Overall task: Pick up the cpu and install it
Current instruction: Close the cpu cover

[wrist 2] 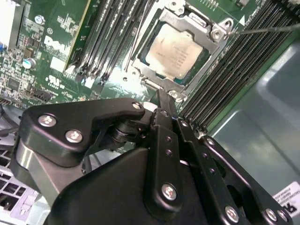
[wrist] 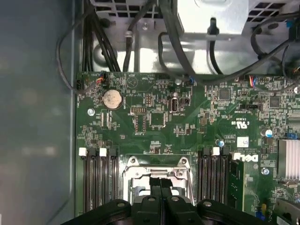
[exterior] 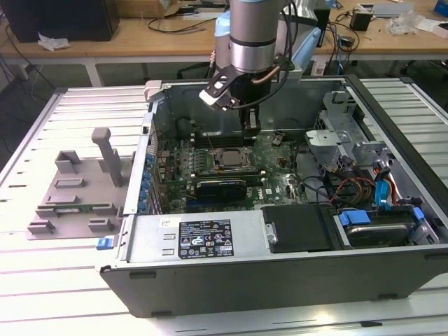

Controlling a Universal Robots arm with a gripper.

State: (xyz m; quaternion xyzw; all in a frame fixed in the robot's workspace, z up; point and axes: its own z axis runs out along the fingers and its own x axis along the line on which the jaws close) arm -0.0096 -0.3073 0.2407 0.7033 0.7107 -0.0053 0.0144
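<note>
The cpu [exterior: 229, 158] lies flat in its metal-framed socket on the green motherboard [exterior: 269, 183] inside the open computer case; its silvery top [wrist 2: 176, 50] faces up. In the exterior view my gripper [exterior: 252, 130] hangs just above the socket's far edge, slightly toward the view's right of the cpu. Its black fingers are pressed together in both wrist views, with nothing between them. The gripper [wrist 2: 162, 99] ends close to the socket frame [wrist 2: 154, 84]. In the first wrist view the gripper [wrist: 161, 183] hangs over the socket frame [wrist: 157, 169].
Memory slots [wrist: 98, 178] flank the socket on both sides. A long black card [exterior: 220, 187] lies in front of it. Cables [exterior: 350, 183] and drive cages fill the case's right side. A grey plastic tray with posts [exterior: 77, 189] sits on the table left of the case wall [exterior: 150, 140].
</note>
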